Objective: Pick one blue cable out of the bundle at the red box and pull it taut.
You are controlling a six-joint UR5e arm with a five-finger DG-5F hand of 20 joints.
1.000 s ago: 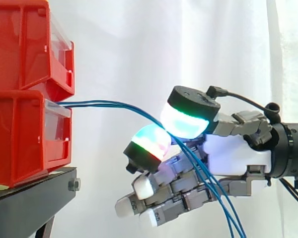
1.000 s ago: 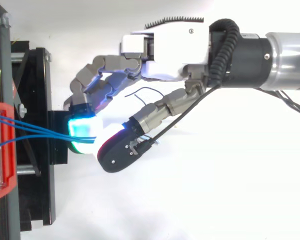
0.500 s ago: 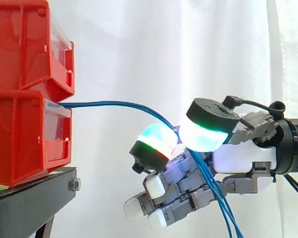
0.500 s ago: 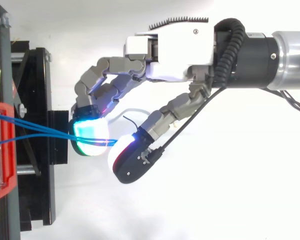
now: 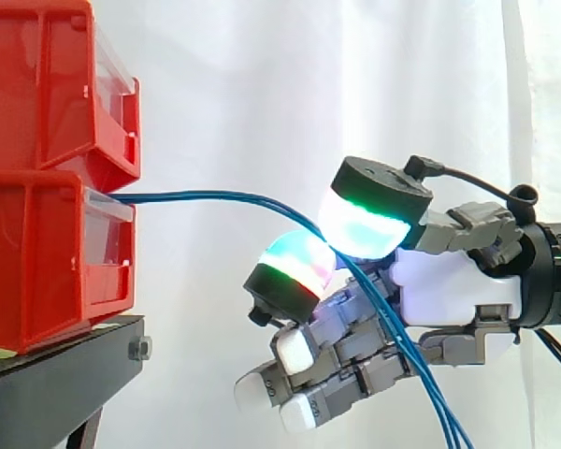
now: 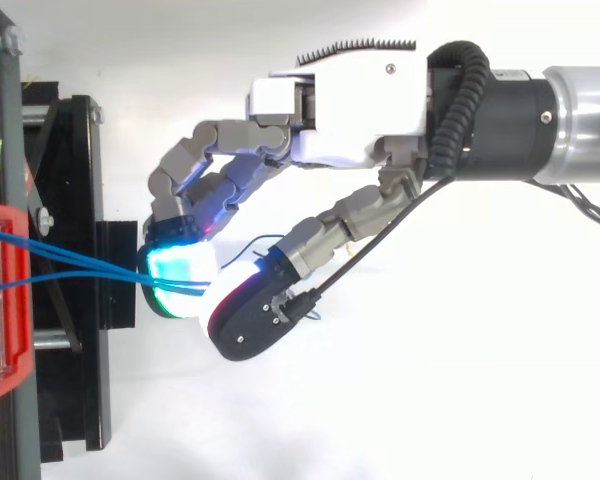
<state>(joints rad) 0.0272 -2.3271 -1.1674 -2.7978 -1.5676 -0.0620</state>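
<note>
Hand (image 5: 453, 290): reaching in from the right edge of the side view, fingers pointing toward the bins. From above, the hand (image 6: 345, 95) is stretched leftward toward the stand.
Grip: closed in a pinch, two glowing pads (image 5: 363, 224) pressed together on the blue cables (image 5: 215, 196). Upper pad green and cyan, lower pad cyan, red and green. Other fingers curled beneath, white-tipped, holding nothing.
Strands in the pinch: about three passing between the pads; cannot tell whether one or all are clamped.
Bin end of the cables: coming out of the front of the lower red bin (image 5: 37, 253), just under its top edge.
Course of the cables: near level out of the bin, then bowing down to the pinch, not in a straight line. Past the pads, dropping steeply across the curled fingers to the lower edge of the side view.
Seen from above: blue cables (image 6: 70, 262) spread apart at the bin, converging at the cyan pad.
Upper red bin (image 5: 37, 84): stacked on the lower one.
Black stand (image 5: 56, 383): under the bins at the left.
Gap: hand apart from both bins, joined to them by the cables alone.
Backdrop: white curtain (image 5: 262, 94) behind everything.
</note>
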